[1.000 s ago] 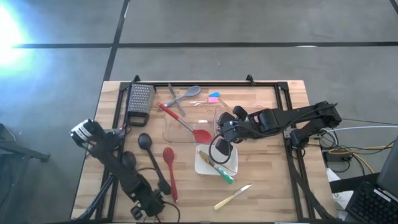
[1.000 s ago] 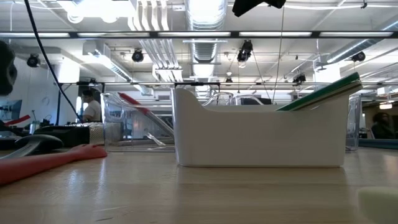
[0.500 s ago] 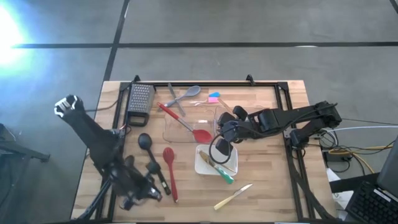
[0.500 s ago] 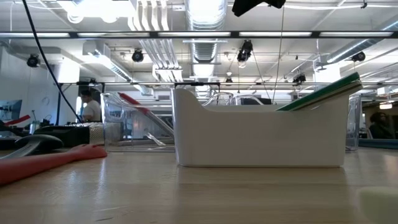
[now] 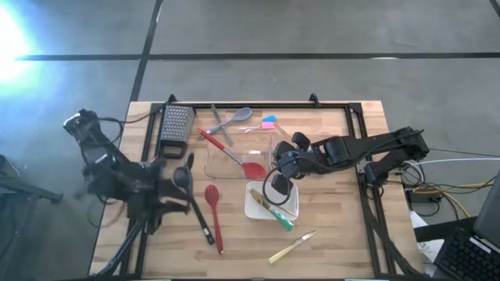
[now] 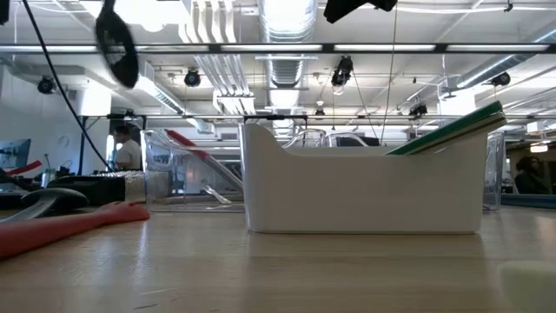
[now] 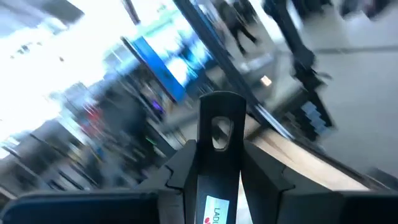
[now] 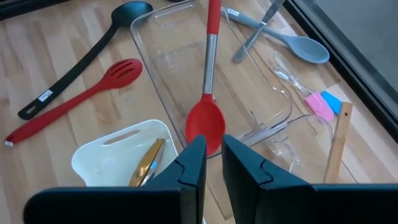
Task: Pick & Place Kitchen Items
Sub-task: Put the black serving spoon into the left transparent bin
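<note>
High view: left arm at the bench's (image 5: 336, 234) left edge, blurred; left pincer (image 5: 160, 204) clamped on the handle of a black ladle (image 5: 184, 178), its bowl raised near the grater (image 5: 176, 125); a second black ladle (image 5: 205, 226) lies on the bench with the red slotted spoon (image 5: 212, 204) just beside it; red spoon (image 5: 234, 158) rests across the clear bin (image 5: 215, 168); grey spoon (image 5: 238, 116) and tongs (image 5: 219, 122) near the far edge; pink and blue spatulas (image 5: 268, 122) beside them; white tray (image 5: 254, 207) holds a green-handled utensil (image 5: 280, 219); small knife (image 5: 293, 246) lies alone near the front edge; right pincer (image 5: 280, 187) hangs over the tray, right arm reaching in from the right.

Low view: white tray (image 6: 365, 191) fills the middle; green handle (image 6: 452, 130) sticks out over its rim; red handle (image 6: 61, 230) lies at left; lifted ladle bowl (image 6: 115, 43) shows dark at upper left; a person stands far back.

Left wrist view: fingers (image 7: 264, 180) closed on the ladle handle (image 7: 219, 149); background smeared.

Right wrist view: right pincer (image 8: 210, 163) fingers nearly together, a narrow gap between, nothing in them; red spoon (image 8: 206, 121) in the bin (image 8: 267, 93) just ahead; tray (image 8: 102, 158) beside.
</note>
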Tool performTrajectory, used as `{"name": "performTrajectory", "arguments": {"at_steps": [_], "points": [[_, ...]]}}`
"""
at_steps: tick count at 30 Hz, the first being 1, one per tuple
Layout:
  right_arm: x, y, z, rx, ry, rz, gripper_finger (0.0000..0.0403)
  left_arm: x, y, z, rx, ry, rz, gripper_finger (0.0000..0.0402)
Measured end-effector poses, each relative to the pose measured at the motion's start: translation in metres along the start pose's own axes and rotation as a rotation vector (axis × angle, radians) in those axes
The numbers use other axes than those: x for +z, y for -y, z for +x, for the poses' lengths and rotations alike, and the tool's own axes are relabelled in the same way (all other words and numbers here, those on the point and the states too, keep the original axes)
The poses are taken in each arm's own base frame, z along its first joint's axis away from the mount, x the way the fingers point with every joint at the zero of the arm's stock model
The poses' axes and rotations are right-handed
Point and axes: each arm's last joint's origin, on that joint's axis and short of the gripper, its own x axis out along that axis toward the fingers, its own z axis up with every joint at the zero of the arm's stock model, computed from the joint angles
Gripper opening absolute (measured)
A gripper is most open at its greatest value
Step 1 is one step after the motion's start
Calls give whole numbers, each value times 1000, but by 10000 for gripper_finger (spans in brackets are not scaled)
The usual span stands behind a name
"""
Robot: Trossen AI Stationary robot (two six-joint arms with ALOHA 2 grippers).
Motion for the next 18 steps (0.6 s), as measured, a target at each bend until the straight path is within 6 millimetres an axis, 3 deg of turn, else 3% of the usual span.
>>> {"name": "performTrajectory", "arguments": {"at_steps": [4,9,13,18], "points": [[0,0,0,-1,1,-34,45,3,-22,-9,95,102,54,97],[2,4,-1,-3,6,-77,43,-8,-47,-11,77,236,50,97],[11,10,-6,-4,31,-74,44,-25,-69,-5,62,285,-2,97],[24,16,-14,-2,70,-87,44,-61,-94,2,70,281,-74,97]]}}
